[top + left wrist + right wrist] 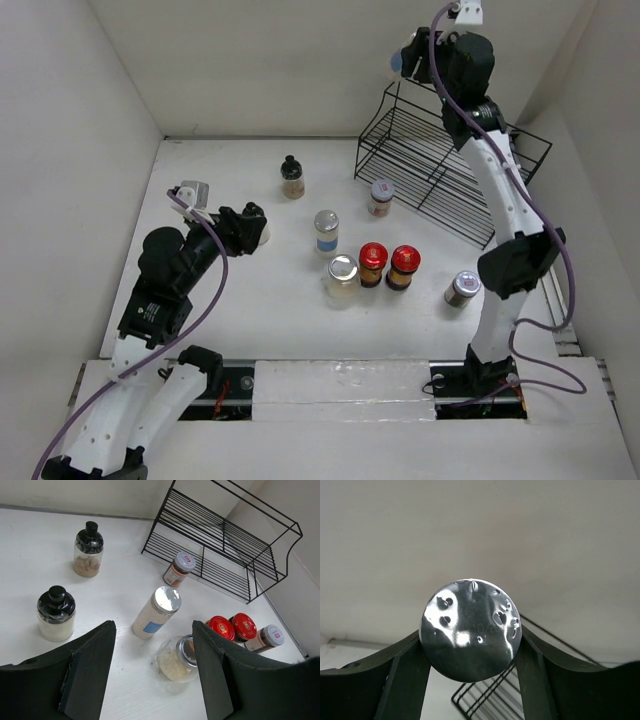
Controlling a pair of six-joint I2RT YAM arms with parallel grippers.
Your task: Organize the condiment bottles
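Observation:
My right gripper point(407, 60) is raised over the top back of the black wire rack point(450, 170). In the right wrist view it point(471, 652) is shut on a bottle with a shiny silver cap point(471, 629). My left gripper point(252, 226) is open and empty point(153, 647), well above the table's left side. A black-capped jar point(56, 614) stands beyond its fingertips. Ahead of it stand a tall silver-capped bottle point(156, 612), a round clear jar point(175, 660), two red-capped bottles point(221, 628) point(244, 626), a grey-capped jar point(267, 638), a small jar by the rack point(179, 569) and another black-capped jar point(90, 550).
The two-tier rack point(225, 540) stands at the back right against the white wall, its shelves bare in view. White walls enclose the table on the left, back and right. The right arm's forearm point(505, 200) crosses over the rack's right part.

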